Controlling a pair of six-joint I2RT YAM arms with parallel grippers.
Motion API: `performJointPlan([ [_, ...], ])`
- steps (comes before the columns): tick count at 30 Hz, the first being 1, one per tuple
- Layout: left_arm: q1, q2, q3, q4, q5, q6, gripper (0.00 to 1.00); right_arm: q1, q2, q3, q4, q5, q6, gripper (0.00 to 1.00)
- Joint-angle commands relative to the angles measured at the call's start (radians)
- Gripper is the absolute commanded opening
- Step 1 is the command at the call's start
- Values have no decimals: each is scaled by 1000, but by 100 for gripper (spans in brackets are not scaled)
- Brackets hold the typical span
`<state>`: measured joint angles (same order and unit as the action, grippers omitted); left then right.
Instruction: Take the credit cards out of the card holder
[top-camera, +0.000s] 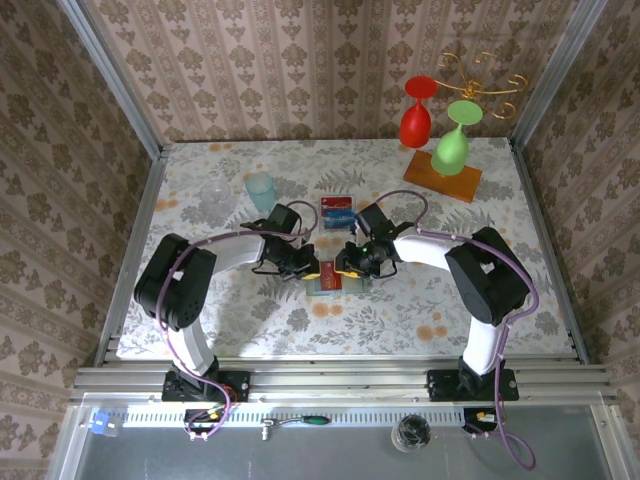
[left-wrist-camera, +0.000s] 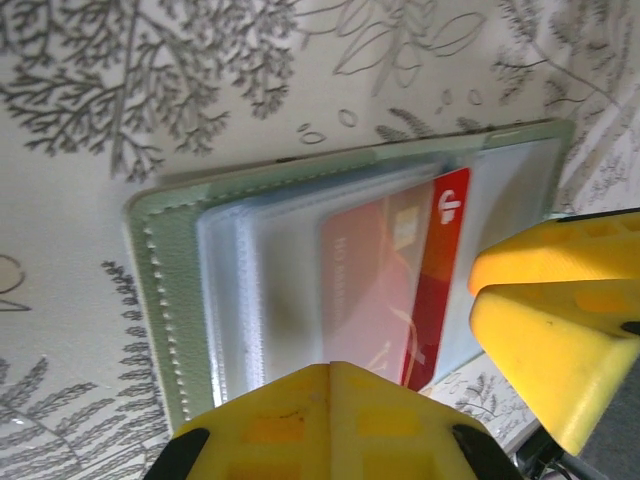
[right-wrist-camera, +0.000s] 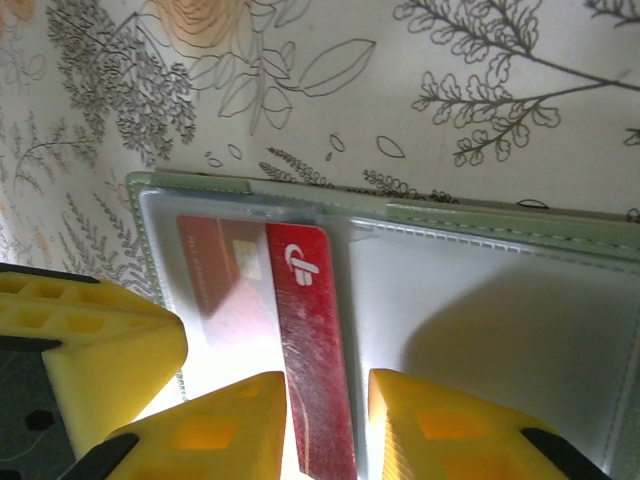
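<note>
While the right gripper (right-wrist-camera: 322, 425) holds its jaws narrow around the protruding edge of the red card (right-wrist-camera: 312, 345), seemingly to draw it from its clear sleeve, the left gripper (left-wrist-camera: 400, 375), jaws shut, presses on the open card holder (left-wrist-camera: 165, 300), likely pinning it to the counter (top-camera: 400, 310). Wrist views show the right jaws still apart; the overhead adds cards (top-camera: 337, 212) lying beyond.

The card holder (top-camera: 336, 281) lies open mid-table (top-camera: 400, 320) with a credit card (right-wrist-camera: 315, 350) partway out of its sleeve. The left gripper (top-camera: 308, 270) and right gripper (top-camera: 345, 268) meet over it. Behind lie more cards (top-camera: 337, 214); wine glasses (top-camera: 440, 130) hang far right.
</note>
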<state>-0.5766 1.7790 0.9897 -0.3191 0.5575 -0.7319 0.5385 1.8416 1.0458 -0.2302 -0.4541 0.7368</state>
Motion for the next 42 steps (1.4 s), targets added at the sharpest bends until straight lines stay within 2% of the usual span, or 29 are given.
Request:
performJointPlan([
  [1,-8,18,17,-54,-21,21,0,-9,31,-8,20,-31,2,28],
  [13,-7,49,34,-87,-30,25,0,-16,51,-39,123,-123,42,23],
  [28,-9,74,49,-100,-31,34,0,-17,18,-62,156,-150,48,17],
  [34,-10,67,46,-101,-34,33,0,-18,-1,-85,163,-136,49,12],
  [42,-10,45,39,-107,-44,32,0,-65,-62,-138,146,-99,31,10],
])
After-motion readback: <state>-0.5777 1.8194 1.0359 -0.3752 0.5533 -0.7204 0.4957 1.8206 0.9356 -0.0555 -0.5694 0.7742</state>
